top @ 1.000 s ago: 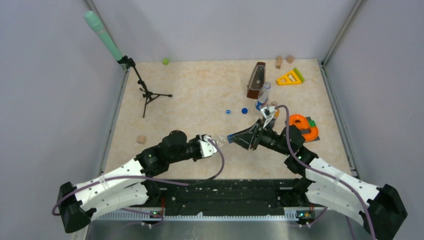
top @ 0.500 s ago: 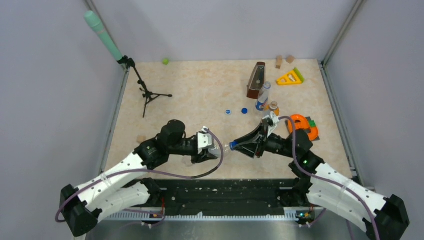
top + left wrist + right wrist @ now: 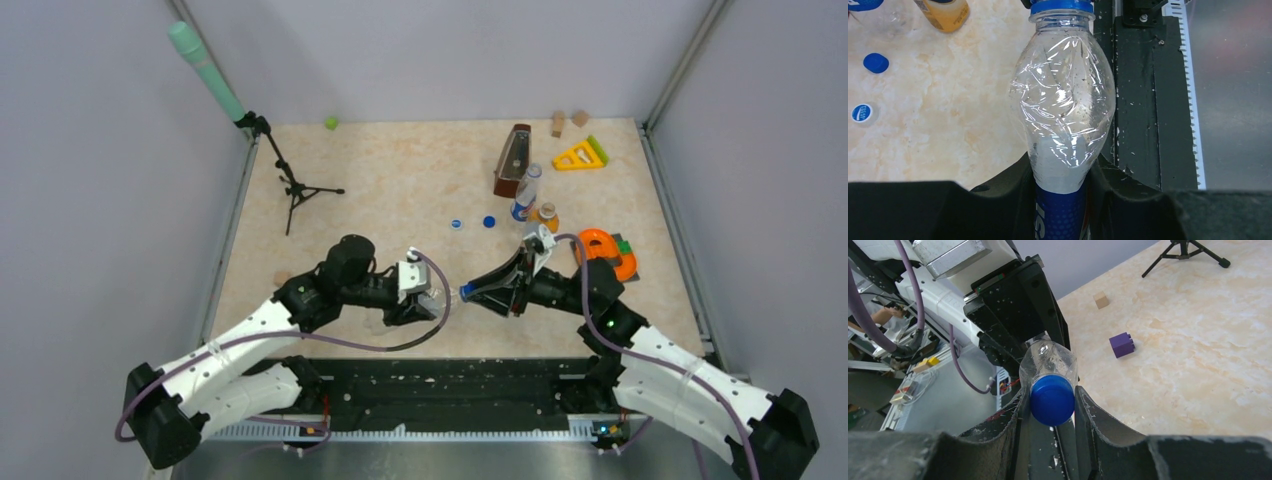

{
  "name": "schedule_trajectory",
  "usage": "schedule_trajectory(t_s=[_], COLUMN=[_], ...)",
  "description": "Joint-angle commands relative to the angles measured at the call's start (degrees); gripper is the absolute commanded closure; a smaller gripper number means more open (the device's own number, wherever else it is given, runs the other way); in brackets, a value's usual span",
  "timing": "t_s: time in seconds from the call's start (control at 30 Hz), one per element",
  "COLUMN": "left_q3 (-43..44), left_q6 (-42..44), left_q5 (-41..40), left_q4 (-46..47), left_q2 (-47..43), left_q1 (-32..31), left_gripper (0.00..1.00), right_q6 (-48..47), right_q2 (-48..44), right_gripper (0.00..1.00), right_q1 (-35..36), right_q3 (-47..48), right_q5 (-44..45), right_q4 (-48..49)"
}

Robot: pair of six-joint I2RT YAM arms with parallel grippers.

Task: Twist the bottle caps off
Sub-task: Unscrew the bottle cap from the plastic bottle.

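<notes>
Right wrist view, lower centre: the right gripper [image 3: 1050, 407] pinches the blue cap [image 3: 1051, 399], seemingly to twist it. The left gripper [image 3: 1062, 185] clamps the clear bottle [image 3: 1065, 100], bracing it against turning.

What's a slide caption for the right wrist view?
Right pincer clamps the blue cap of a crumpled clear bottle held by the left pincer; purple cube beyond.

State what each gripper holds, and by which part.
The left gripper holds the clear bottle around its lower body, at the blue label. The right gripper is shut on the blue cap at the bottle's neck.
</notes>
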Motion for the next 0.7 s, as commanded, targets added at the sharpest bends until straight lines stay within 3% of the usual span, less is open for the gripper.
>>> schedule_trajectory(t_s=[0.0, 0.17, 0.33, 0.57, 0.67], left_q3=[1.4, -2.8, -4.3, -4.8, -4.5], left_q6=[0.0, 1.5, 4.4, 8.8, 9.3], left_q5=[-5.2, -8.1, -11.1, -21.9, -23.9], left_q4=[5.3, 11.0, 11.6, 11.5, 11.6], left_q2=[-2.0, -4.8, -6.2, -5.5, -5.1], left_q1=[0.5, 0.4, -0.9, -5.4, -5.9], left_gripper=[1.0, 1.0, 1.0, 1.0, 1.0], right_q6=[0.4, 2.4, 4.5, 7.2, 7.3], right_q2=[-0.3, -0.5, 0.2, 2.2, 2.7], right_gripper=[0.9, 0.88, 0.79, 0.76, 0.67], right_q1=[0.4, 0.4, 0.4, 0.4, 0.4], right_q3=[0.5, 1.2, 1.3, 2.3, 2.1], right_q5=[0.6, 3.5, 4.5, 5.7, 5.0], right_q4=[0.3, 0.5, 2.0, 2.9, 4.0])
